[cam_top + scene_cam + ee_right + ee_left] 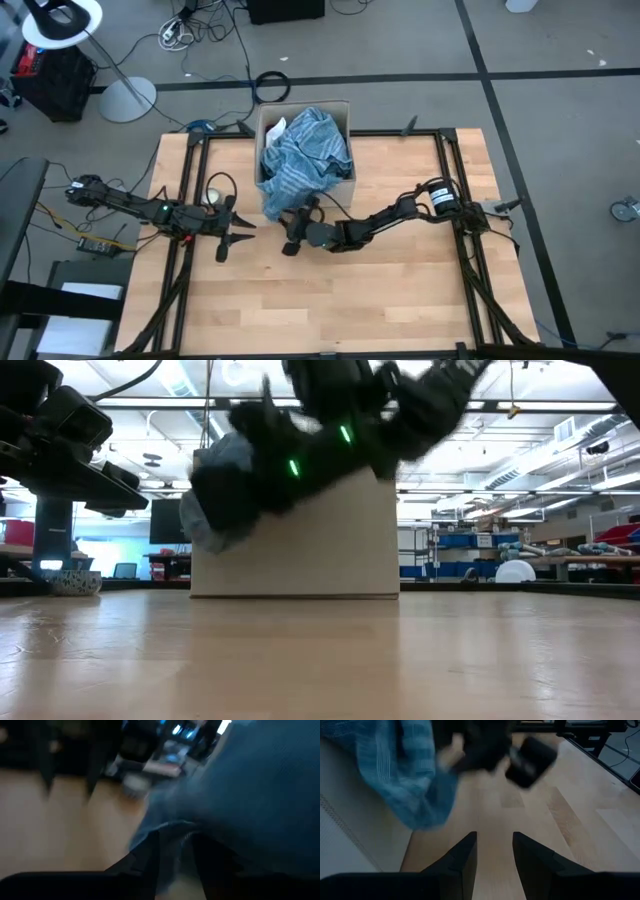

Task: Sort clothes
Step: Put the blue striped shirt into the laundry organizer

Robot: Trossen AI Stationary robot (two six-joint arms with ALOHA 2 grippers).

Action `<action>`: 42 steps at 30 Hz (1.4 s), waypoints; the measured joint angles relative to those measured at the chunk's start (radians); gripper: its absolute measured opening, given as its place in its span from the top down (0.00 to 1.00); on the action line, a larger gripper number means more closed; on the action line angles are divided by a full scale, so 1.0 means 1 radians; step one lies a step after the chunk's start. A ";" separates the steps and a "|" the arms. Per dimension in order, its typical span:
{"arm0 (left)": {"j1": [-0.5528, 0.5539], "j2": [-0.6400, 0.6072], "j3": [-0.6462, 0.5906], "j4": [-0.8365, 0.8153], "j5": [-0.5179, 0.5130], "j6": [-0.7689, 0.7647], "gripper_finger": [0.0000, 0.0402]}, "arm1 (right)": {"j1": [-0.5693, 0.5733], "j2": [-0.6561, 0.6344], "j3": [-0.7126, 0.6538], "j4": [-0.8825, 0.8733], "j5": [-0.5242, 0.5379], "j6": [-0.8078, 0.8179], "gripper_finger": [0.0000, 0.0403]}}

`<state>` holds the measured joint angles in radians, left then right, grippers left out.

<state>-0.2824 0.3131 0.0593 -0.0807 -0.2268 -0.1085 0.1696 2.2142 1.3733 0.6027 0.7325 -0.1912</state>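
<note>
the shirt point(300, 160) spills from the box point(345, 108) down onto the right gripper point(293, 232), fingers narrow with cloth between; left gripper point(228, 240) open, farther.

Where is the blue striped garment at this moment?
In the high view, the blue striped garment fills the cardboard box at the table's far edge and spills over the near wall, hanging beside the right gripper.

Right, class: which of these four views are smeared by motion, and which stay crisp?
High view: crisp throughout. Low view: the right gripper is smeared in front of the sharp cardboard box. Left wrist view: the blue cloth is blurred. Right wrist view: nearly everything streaks.
</note>
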 joint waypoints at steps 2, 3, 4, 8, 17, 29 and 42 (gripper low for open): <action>0.000 0.000 0.000 -0.001 0.000 0.000 0.67 | -0.001 -0.036 0.046 -0.030 0.034 -0.090 0.72; 0.000 0.000 0.000 0.001 0.000 0.000 0.67 | -0.002 -0.054 0.068 -0.035 0.041 -0.135 0.73; 0.000 0.000 0.000 0.000 0.000 0.000 0.67 | -0.003 -0.072 0.085 -0.036 0.048 -0.182 0.74; 0.000 0.000 0.000 0.001 0.000 0.000 0.67 | -0.013 -0.137 0.137 -0.046 0.079 -0.362 0.77; 0.000 0.000 0.000 0.008 0.000 0.000 0.67 | -0.169 -0.254 0.242 -0.117 0.091 -0.502 0.82; 0.000 0.000 0.000 0.000 0.000 0.005 0.67 | -0.440 -0.270 0.549 -0.985 -0.472 0.243 0.85; 0.000 0.000 0.000 -0.002 0.000 0.008 0.67 | -0.490 -0.270 0.722 -1.302 -0.649 0.303 0.83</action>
<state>-0.2824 0.3132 0.0593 -0.0830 -0.2272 -0.1010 -0.3207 1.9442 2.0948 -0.6990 0.0830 0.1120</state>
